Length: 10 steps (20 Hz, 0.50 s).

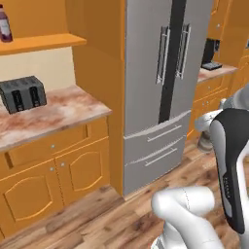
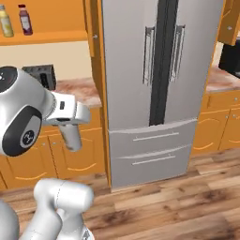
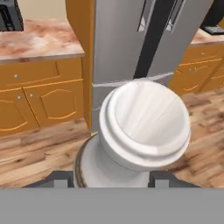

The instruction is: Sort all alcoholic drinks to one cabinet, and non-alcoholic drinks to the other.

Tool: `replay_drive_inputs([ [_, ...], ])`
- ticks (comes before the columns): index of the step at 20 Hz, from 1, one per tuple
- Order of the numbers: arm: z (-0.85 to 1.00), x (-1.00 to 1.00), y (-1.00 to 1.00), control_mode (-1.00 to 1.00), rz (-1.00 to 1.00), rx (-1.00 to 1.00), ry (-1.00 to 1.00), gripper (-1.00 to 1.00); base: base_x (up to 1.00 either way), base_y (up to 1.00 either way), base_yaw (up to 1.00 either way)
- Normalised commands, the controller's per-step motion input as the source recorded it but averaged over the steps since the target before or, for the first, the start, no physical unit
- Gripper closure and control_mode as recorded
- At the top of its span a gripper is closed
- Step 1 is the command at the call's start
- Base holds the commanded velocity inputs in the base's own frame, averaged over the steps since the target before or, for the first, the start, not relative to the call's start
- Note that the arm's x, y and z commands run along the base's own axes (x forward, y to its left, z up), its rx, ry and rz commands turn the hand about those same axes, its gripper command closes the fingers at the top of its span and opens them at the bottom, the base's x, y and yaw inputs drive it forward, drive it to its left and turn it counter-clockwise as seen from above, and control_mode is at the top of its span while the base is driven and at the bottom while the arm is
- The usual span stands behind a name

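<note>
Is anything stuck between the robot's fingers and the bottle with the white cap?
Nothing visible is. The white-capped bottle sits right between the fingertips of the gripper, up above the wooden floor, with the fridge ahead.

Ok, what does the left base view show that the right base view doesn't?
Left base view adds the whole toaster on its counter. Right base view adds a yellow bottle on the shelf. Both share the fridge, the purple bottle on that shelf, and the arm.
</note>
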Motion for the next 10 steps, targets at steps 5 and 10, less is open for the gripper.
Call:
replay_drive_inputs([
  [5,0.0,0.0,0.0,1.0,0.0,0.0,0.0,1.0,-0.15,-0.81,-0.63],
  [10,0.0,0.0,0.0,1.0,0.0,0.0,0.0,1.0,0.14,-0.73,-0.62],
])
